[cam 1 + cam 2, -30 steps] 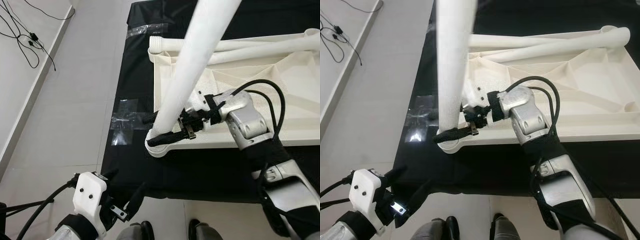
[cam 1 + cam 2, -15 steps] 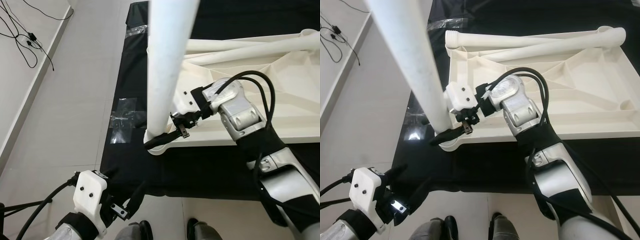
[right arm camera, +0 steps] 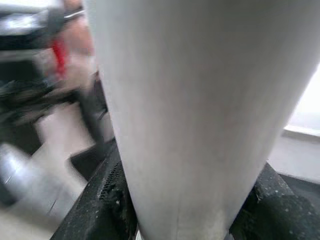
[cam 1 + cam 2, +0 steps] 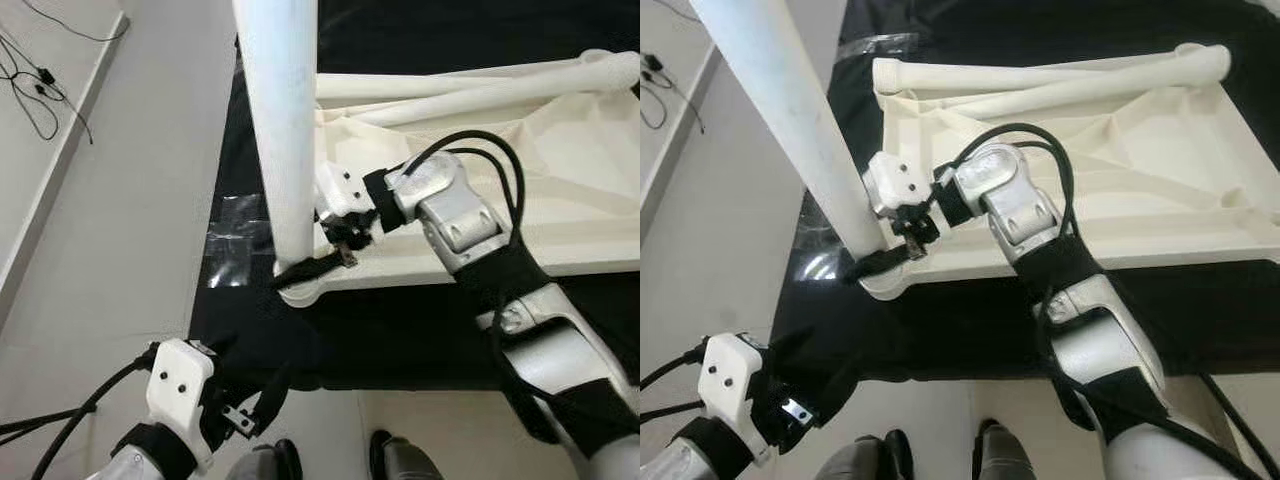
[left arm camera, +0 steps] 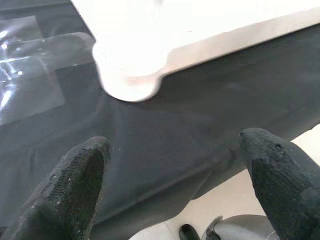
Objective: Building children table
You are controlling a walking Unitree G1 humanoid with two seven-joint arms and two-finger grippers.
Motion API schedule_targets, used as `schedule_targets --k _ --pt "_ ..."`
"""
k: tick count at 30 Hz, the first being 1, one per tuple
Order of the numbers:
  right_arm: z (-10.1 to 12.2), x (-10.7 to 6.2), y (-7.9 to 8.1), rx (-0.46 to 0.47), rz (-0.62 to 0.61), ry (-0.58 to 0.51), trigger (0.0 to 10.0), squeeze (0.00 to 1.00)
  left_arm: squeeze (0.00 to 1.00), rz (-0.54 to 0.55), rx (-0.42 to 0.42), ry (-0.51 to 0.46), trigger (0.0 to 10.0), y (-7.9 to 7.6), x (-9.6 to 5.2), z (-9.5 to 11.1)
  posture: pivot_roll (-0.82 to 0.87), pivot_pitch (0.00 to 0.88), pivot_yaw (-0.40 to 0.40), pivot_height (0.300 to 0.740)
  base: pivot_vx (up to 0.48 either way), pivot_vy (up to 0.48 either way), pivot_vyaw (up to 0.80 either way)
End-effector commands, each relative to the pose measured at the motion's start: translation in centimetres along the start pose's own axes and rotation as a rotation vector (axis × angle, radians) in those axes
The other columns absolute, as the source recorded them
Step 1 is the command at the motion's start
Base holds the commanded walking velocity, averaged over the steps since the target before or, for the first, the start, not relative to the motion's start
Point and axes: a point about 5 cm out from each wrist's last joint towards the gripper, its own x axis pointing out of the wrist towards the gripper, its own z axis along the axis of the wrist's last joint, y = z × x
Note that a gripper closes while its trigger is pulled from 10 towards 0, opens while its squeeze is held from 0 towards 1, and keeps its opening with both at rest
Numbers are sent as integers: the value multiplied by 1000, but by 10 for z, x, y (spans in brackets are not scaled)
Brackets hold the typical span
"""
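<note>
White leg [image 3: 185,115] fills right hand [image 4: 318,262].

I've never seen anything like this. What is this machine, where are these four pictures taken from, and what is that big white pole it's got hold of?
This is a two-armed humanoid robot building a child's table. Two pictures come from cameras in its head, looking down; the other two come from cameras on its wrists, looking along its black fingers.

Over a raised table lies a black cloth, and on it the white plastic tabletop, upside down so its ribbed underside faces up. Two loose table legs lie across it.

The right gripper has its jaws closed around a third white leg, standing it up at the tabletop's near corner socket. The right wrist picture shows that leg very close.

The left gripper hangs low near the cloth's edge, jaws apart, holding nothing. The dark shapes at the bottom are the robot's feet.
</note>
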Motion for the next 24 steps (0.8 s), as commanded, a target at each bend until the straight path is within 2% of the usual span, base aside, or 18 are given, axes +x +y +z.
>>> schedule_targets --k 1,2,10,14,15,16,17,20,22,24 --pt "-13 2 -1 55 -56 65 10000 0 0 6 -19 32 10000 0 -2 -5 -5 330 61 740 0 0 0" --pt "-16 5 -9 153 -154 7 10000 0 0 7 -19 30 10000 1 -2 -5 -6 332 62 740 0 0 0" --pt "-19 7 -12 224 -190 -35 10000 0 0 7 -18 29 10000 1 -2 -5 -3 334 62 740 0 0 0" --pt "-18 7 -11 212 -176 -58 10000 0 0 8 -18 29 10000 1 -1 -4 -2 335 63 740 0 0 0" --pt "-16 5 -5 180 -115 -101 10000 0 0 8 -18 29 10000 1 -1 -4 0 336 63 740 0 0 0" --pt "-16 5 -5 180 -115 -101 10000 0 0 8 -18 29 10000 1 -1 -4 0 336 63 740 0 0 0" --pt "-14 1 2 160 -31 -133 10000 0 0 8 -17 29 10000 2 -1 -4 0 337 63 740 0 0 0" --pt "-13 -1 7 150 24 -153 10000 0 0 9 -17 29 10000 2 -1 -4 0 336 63 740 0 0 0" --pt "-10 -12 16 124 140 -169 10000 0 0 9 -17 28 10000 2 -1 -4 -1 337 63 740 0 0 0" --pt "-9 -16 17 118 161 -169 10000 0 0 9 -17 28 10000 2 -1 -4 -1 338 63 740 0 0 0"
